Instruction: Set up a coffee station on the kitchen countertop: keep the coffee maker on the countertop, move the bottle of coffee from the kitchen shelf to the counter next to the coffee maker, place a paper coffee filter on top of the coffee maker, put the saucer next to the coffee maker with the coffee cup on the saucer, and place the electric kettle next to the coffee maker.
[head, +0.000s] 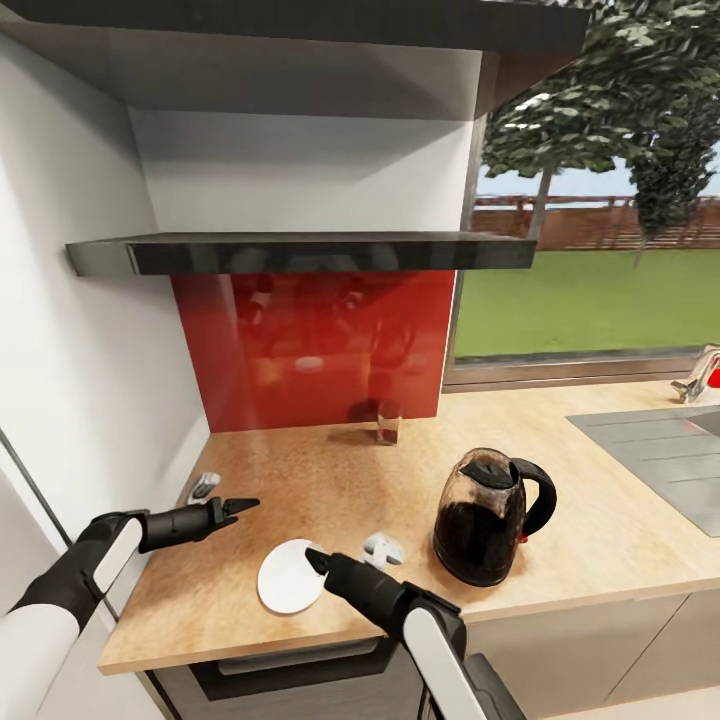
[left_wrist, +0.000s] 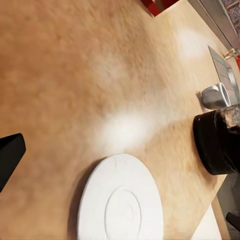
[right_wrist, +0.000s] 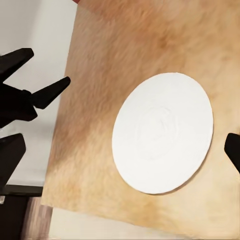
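- Saucer (head: 289, 577) lies flat on the desk (head: 330, 480) near the front edge, nothing on it. Saucer step is in hand.
- Right pincer (head: 313, 557) sits at the saucer's rim on the kettle side; the right wrist view shows its fingers wide apart, plate between them, not touching. Spread, holding nothing.
- Left pincer (head: 240, 505) hovers over the desk off to the left, well apart from the saucer. Tips look nearly together in the head view, but can't tell for sure.
- Cup (head: 383, 549) stands beyond the kettle (head: 490, 520), toward the sink; looks upright.
- Shelf (head: 300, 252) above carries nothing I can see; a small jar-like thing (head: 387, 422) stands at the red backsplash.
- Next, my read: right pincer stays at the saucer and grips it.
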